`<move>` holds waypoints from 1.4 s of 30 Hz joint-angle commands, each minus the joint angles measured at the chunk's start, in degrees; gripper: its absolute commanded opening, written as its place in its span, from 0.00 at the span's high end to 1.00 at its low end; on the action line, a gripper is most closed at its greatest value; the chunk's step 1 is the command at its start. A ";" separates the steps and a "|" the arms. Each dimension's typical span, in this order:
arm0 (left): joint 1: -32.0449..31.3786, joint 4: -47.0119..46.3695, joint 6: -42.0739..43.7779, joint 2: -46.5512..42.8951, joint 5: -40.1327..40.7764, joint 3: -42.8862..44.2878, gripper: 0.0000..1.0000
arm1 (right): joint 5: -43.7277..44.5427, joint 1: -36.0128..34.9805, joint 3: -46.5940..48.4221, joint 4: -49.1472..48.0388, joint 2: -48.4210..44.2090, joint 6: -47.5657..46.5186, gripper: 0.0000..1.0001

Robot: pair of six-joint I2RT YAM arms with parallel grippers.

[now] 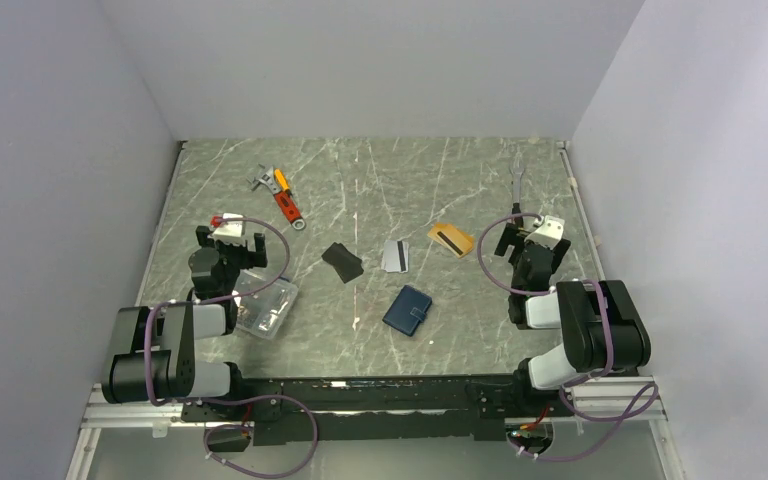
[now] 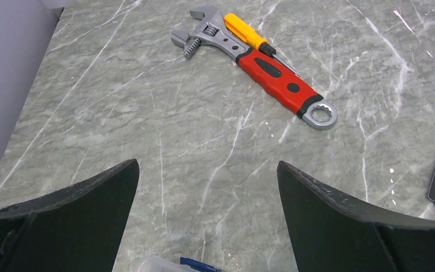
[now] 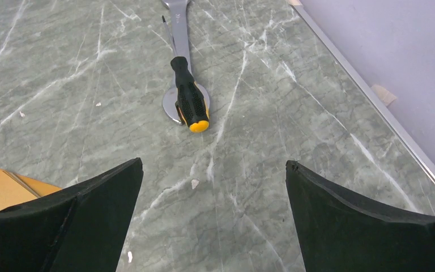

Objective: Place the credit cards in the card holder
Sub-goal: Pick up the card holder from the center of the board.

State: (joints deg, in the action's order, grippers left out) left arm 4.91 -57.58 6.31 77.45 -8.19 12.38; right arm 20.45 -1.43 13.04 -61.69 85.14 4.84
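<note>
The left tool [image 2: 207,167] is held above the surface [image 1: 380,180] with its jaws spread wide and nothing between them. The right tool [image 3: 214,165] is likewise released, with only bare marbled stone seen in the gap.

The credit cards overlap in three small groups, laid flat and apart from one another in a loose row between the two tools. The orange-gold cards are found just to the left of the right tool, and one corner of them is seen beside the left finger in the right wrist view. The silver-white cards are placed further left of that tool, near the middle. The black cards are set to the right of the left tool, nearer to it than the other two groups. The card holder [image 1: 407,311] is seen closed, with its snap tab on top, lying behind the row of cards on the base side, about midway between the tools and touched by neither.

Ahead of the left tool, a red-handled adjustable wrench [image 2: 260,71] is laid with a yellow screwdriver [image 2: 252,34] touching it. A clear plastic box [image 1: 265,305] is found just behind and right of that tool. Ahead of the right tool, a black-and-orange screwdriver [image 3: 190,99] is rested across a steel spanner [image 3: 179,34].
</note>
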 commanded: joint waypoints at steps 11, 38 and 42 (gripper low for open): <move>-0.08 -2.61 -0.48 -0.74 -1.41 0.67 0.01 | 10.95 -3.81 20.88 37.83 -4.48 7.07 0.00; -23.00 90.36 3.63 -5.24 -12.56 51.74 0.01 | -33.30 -17.56 29.20 64.97 -17.96 28.01 0.00; -27.48 89.35 -0.69 -0.86 -15.59 54.20 0.01 | -22.22 -25.91 27.47 70.62 -20.54 26.62 0.06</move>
State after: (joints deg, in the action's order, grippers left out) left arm -19.40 29.34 10.63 73.12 -19.42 63.48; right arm -3.99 -20.88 42.54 5.10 67.16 31.53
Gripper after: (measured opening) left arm 0.989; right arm 0.958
